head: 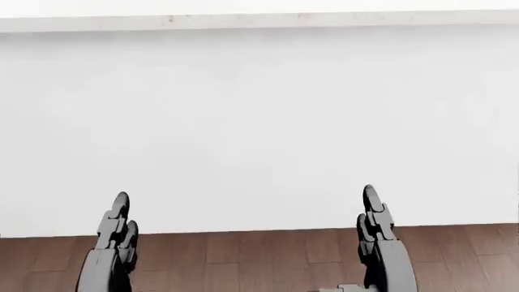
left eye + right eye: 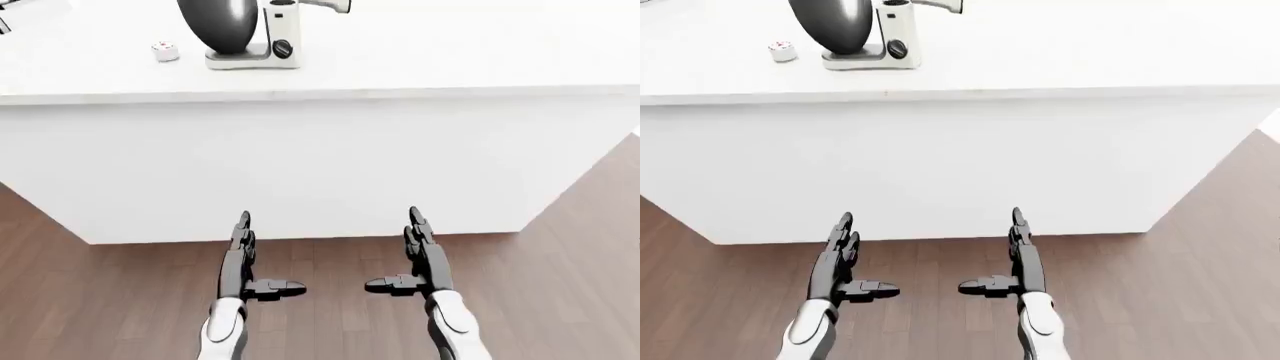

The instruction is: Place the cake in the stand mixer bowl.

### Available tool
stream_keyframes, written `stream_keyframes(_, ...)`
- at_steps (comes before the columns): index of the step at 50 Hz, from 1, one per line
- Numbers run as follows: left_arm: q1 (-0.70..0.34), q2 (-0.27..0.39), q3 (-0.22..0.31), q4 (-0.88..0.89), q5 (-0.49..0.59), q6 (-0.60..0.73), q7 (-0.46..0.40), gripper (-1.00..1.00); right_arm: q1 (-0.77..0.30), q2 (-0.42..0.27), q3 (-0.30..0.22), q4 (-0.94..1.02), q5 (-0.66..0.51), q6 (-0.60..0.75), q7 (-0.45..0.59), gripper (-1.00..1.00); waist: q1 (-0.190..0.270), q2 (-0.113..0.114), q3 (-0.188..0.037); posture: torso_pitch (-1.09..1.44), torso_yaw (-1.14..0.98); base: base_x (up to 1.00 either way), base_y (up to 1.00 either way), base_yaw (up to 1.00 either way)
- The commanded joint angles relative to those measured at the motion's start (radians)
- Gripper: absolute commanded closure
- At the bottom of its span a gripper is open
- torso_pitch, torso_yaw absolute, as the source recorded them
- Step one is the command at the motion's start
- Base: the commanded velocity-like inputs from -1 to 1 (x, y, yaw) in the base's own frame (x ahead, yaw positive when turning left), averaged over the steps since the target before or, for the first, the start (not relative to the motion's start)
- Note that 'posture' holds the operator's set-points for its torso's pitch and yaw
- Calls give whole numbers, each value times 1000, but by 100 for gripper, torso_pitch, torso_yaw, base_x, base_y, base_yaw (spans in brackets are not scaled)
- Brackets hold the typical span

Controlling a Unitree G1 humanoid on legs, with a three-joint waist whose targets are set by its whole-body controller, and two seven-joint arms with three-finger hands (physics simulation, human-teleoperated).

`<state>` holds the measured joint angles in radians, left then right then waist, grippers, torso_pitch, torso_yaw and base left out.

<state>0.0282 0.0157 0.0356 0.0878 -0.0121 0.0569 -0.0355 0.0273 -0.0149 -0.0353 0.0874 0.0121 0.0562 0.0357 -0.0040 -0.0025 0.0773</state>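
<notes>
Both hands, left hand (image 2: 243,262) and right hand (image 2: 420,259), hang low over wood floor (image 2: 110,300), fingers spread, empty; cake (image 2: 165,51) sits on counter (image 2: 420,52) just left of stand mixer (image 2: 255,34); risk: a reach from here falls short, or the arm knocks the cake

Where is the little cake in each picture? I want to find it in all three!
Left-eye view: the cake sits top left on the counter, left of the stand mixer.
Right-eye view: cake top left, again left of the mixer.
Head view: not in it.
Shared landmark: the counter's edge.
</notes>
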Motion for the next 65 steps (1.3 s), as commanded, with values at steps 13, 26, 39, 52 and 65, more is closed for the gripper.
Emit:
stream_keyframes(13,-2,0,7,-235,-20,10,-5,-100,-91,-14,10,-178,-53,37,-14,-100,10,-4,-81,0,0,0,0,0)
stream_keyframes(26,9,3,24,-532,-63,221,-3,-100,-100,-19,26,-398,-183,195,4,-100,11,-2,-91,0,0,0,0,0)
stream_keyframes(39,51,-2,43,-704,-104,308,-15,-100,-101,-19,32,-564,-288,234,30,-100,10,0,-81,0,0,0,0,0)
stream_keyframes(52,31,0,59,-711,-124,328,3,-100,-94,-10,38,-605,-356,320,21,-100,-2,-12,-64,0,0,0,10,0)
stream_keyframes(65,13,8,93,-725,-150,349,8,-100,-92,-5,52,-638,-387,374,22,-100,-4,42,-57,0,0,0,30,0)
